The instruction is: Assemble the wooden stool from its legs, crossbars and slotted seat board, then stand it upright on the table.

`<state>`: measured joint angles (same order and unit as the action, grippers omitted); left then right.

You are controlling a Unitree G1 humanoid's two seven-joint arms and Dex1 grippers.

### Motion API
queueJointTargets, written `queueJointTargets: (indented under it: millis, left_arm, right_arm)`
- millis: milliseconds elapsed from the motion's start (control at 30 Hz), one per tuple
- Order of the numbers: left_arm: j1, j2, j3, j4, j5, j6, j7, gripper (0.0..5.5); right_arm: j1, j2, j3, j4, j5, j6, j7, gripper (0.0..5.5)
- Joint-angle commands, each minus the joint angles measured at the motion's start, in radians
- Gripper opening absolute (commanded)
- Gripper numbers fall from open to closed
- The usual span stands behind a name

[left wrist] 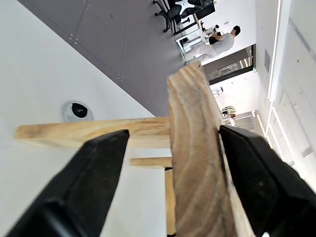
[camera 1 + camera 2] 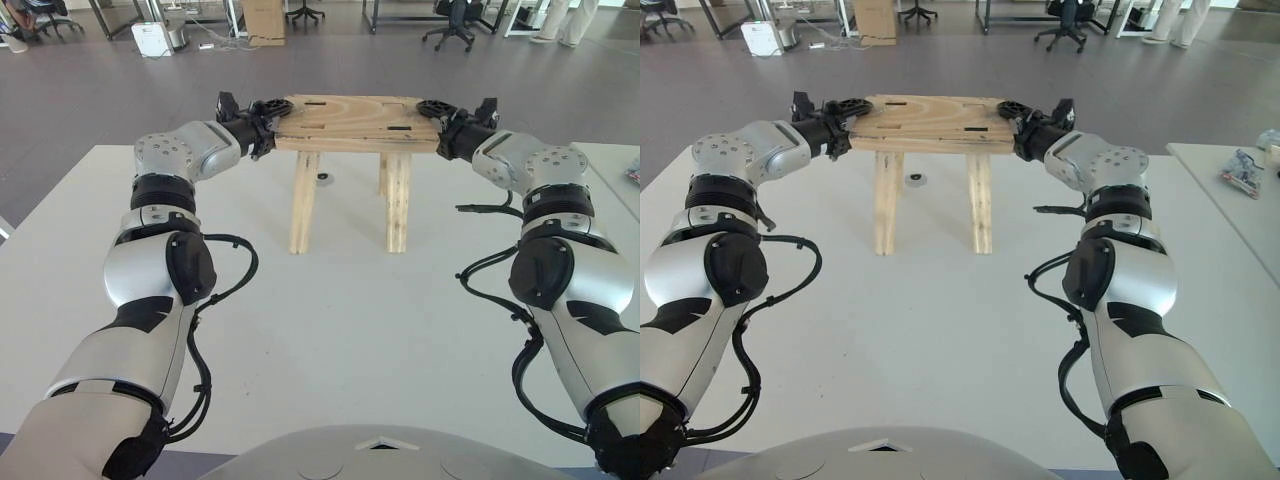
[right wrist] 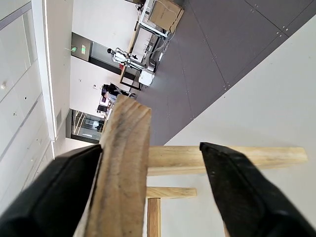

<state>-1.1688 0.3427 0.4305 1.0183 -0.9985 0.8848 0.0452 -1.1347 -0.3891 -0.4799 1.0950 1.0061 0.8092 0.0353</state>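
The left arm and right arm are shiny silver-grey, with fat black rings at the joints. The left claw and right claw are black, with wide, flat fingers. Just behind each claw sits a round silver part with small dark dots. Far behind each claw, thin black cables loop out.

One stool (three legs visible); left pincer, right pincer: two; one round disc.

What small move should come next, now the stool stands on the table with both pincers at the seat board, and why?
Probably draw the left pincer and right pincer straight outward, off the ends of the seat board. Its legs seem planted on the table, and each wrist view shows a gap beside one finger, so both look open already. Keep level to avoid dragging it.
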Motion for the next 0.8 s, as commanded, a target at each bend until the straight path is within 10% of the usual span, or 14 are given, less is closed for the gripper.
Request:
queueJointTargets:
  millis: [33, 433, 633, 800]
  left_arm:
    - [0.091, 0.031, -0.073, -0.084, 0.121, 0.076, -0.058, 4.06]
    - [0.402, 0.043, 0.016, -1.018, 0.055, -0.188, -0.335, 4.06]
    - [0.591, 0.085, 0.007, -1.032, 0.197, -0.288, -0.368, 4.06]
    - [0.792, 0.092, -0.075, -1.06, 0.428, -0.46, -0.37, 4.06]
  right_arm:
    - [0.073, -0.027, -0.008, 0.015, -0.065, 0.093, 0.019, 4.31]
    - [0.257, -0.045, -0.218, -0.756, 0.284, 0.331, 0.244, 4.31]
    - [0.557, -0.043, -0.134, -0.922, 0.117, 0.249, 0.167, 4.31]
    - [0.893, 0.024, 0.155, -1.22, -0.379, -0.144, 0.077, 4.31]
